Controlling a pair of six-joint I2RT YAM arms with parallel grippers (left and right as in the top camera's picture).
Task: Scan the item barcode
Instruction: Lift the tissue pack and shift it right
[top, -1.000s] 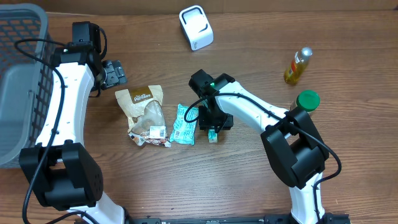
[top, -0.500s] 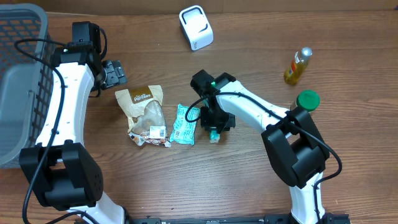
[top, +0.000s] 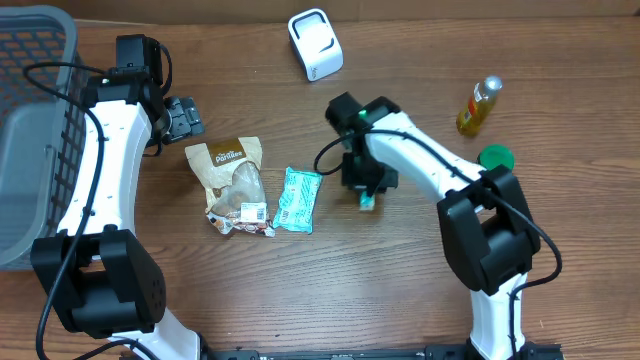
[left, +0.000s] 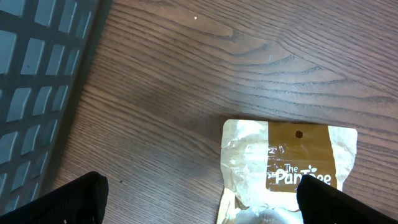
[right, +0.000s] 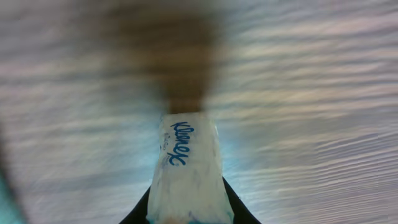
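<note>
**Overhead view.** My right gripper (top: 367, 198) hangs over the table (top: 400, 300), right of the teal packet (top: 297, 199). The Kleenex pack (top: 369, 204), the item to be scanned, shows as a small pale tip below it. The scanner (top: 315, 43) stands well apart, toward the far edge.
- Risk: I cannot see a barcode on the pack from here. If I present it at the wrong angle, the code may face away from the scanner's window and give no read.
- Risk: a low swing to the left could clip the teal packet or the snack bag (top: 232, 178).

My left gripper (top: 183, 117) sits beside the basket (top: 30, 120), apart from the work.

**Left wrist view.** My left fingers (left: 68, 202) are spread wide and hold nothing. The snack bag (left: 289, 168) lies below them, with the basket (left: 37, 74) wall at the left.
- Risk: if this arm drops, the spread fingers would land on the bag and shove it.

**Right wrist view.** My right fingers (right: 242, 214) are pinching the Kleenex pack (right: 186, 168) at its near end. Most of its length juts out past the right gripper (right: 189, 214). The wood behind is smeared.
- Risk: the pack looks soft and is held at one end only. I judge that a quick swing could make it droop, twist or slip out.
- Risk: squeezing harder could crease the wrapper across the code. No code shows on the face in view.
</note>
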